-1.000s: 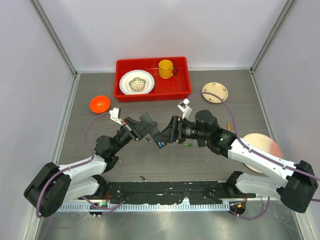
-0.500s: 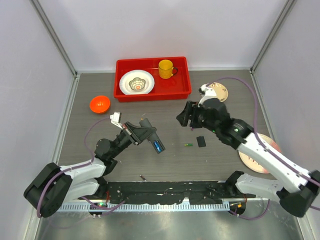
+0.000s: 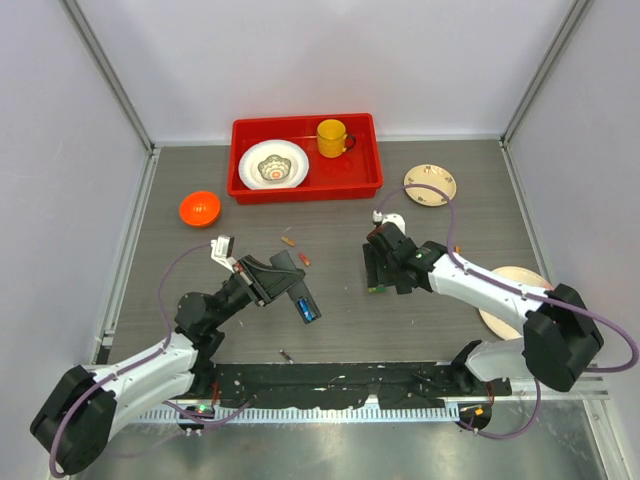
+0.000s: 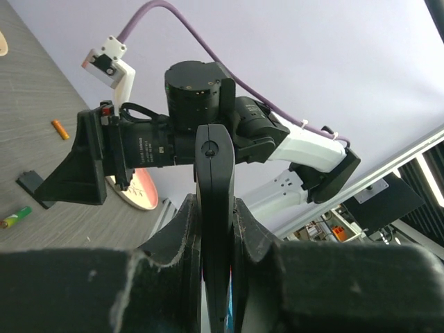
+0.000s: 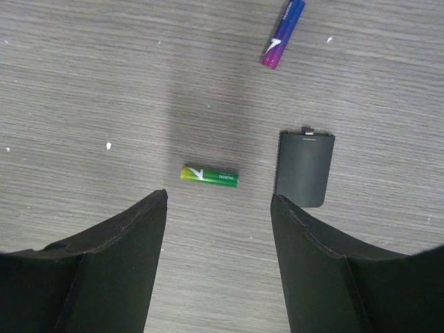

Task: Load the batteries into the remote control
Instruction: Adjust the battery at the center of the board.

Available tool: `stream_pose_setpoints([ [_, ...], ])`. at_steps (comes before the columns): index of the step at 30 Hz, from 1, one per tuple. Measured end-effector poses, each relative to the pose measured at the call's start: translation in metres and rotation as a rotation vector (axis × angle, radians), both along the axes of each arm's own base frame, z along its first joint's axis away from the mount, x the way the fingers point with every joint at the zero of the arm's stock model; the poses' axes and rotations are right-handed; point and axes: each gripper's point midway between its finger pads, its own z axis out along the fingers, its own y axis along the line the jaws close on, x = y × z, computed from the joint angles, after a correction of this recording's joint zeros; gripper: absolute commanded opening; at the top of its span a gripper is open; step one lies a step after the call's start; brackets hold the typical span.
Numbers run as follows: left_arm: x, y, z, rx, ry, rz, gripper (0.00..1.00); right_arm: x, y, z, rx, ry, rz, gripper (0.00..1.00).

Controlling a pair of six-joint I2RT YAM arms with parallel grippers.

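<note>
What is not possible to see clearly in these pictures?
Top view: the remote is too small to show which way round the blue battery in its compartment lies.
Left wrist: the left gripper hides the remote's lower part; only its edge shows.
Top view: the right gripper hides the cover lying under it.

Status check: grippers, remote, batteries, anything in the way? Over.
Left gripper shut on remote control, held aloft. Right gripper open, above green battery. Black cover lies beside it, apart; purple battery farther off.
</note>
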Motion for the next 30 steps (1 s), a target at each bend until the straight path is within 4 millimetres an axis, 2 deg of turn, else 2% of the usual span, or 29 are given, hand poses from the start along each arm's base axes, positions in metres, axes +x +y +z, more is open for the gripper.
stream_pose_setpoints([
  [4, -0.002, -0.001, -0.005, 0.020, 0.008, -0.006, 0.00, -0.001, 0.003, -0.014, -0.018, 0.034, 0.016, 0.74],
  [12, -0.005, -0.004, -0.017, 0.052, 0.025, -0.034, 0.00, 0.001, 0.010, -0.030, -0.017, 0.065, 0.022, 0.74],
  [30, -0.007, -0.003, -0.021, 0.063, 0.012, -0.028, 0.00, -0.002, 0.010, -0.062, -0.051, 0.134, 0.010, 0.65],
])
